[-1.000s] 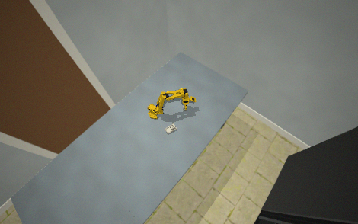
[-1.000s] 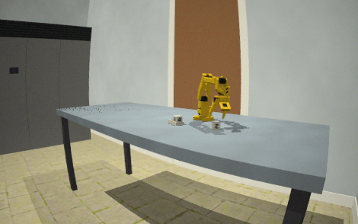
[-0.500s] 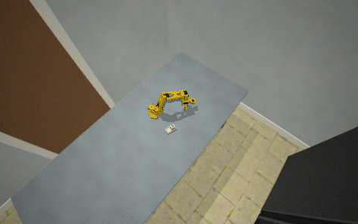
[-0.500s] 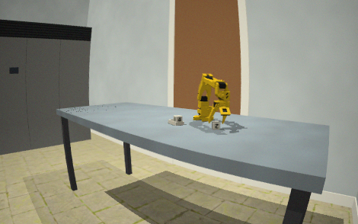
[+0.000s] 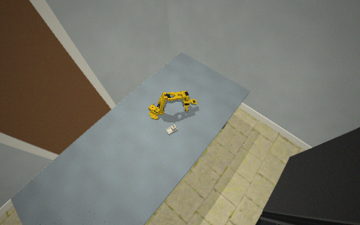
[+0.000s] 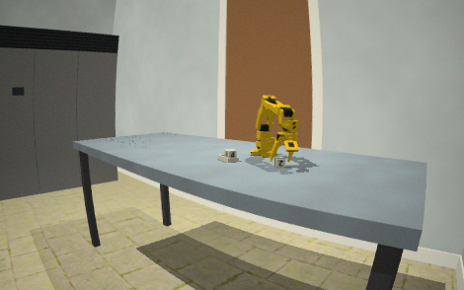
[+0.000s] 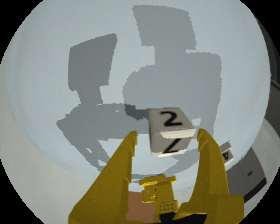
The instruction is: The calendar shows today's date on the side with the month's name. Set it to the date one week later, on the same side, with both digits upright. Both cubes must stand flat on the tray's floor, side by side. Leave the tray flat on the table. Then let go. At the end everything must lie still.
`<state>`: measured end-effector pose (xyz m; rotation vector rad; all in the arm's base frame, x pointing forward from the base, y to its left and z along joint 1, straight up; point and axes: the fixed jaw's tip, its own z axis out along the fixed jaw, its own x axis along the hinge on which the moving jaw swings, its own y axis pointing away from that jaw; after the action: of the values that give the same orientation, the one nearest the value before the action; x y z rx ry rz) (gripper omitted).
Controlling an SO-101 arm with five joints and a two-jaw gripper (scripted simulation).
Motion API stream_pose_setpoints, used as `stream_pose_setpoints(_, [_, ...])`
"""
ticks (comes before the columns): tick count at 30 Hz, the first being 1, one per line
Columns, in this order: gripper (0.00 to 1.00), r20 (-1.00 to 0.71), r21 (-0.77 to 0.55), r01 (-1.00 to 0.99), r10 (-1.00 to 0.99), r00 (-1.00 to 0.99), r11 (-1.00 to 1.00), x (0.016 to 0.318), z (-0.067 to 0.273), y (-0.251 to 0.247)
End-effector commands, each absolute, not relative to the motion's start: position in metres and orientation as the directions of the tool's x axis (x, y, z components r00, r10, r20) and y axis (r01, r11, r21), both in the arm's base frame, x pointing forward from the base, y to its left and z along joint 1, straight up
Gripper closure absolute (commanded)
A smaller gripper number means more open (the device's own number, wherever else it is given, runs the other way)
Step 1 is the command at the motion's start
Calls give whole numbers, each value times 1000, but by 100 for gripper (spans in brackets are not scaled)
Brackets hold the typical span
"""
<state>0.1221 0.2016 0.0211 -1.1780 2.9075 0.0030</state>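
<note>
A white cube with a black 2 stands on the table outside the tray; a second face, below in the wrist view, has a dark mark I cannot read for certain. My gripper is open, with its fingertips apart on either side of this cube in the wrist view. How far down they reach on it is hard to tell. The white tray lies flat on the table and bears one cube marked 4. The loose cube does not show clearly in the top view.
The blue-grey table bears the tray, the loose cube and my yellow arm. The tray lies to one side of the arm. The table's long edge runs in front of them.
</note>
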Motion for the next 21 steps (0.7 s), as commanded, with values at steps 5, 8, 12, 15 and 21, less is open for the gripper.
stream_pose_setpoints(5, [65,-32,7,-706,-705,-708,709,123,25,205])
stream_pose_setpoints(8, [66,-32,7,-706,-705,-708,709,123,25,205])
stream_pose_setpoints(12, [68,-32,7,-706,-705,-708,709,124,25,204])
stream_pose_setpoints(15, [69,-32,7,-706,-705,-708,709,124,25,204])
stream_pose_setpoints(21, [72,-32,7,-706,-705,-708,709,125,25,202])
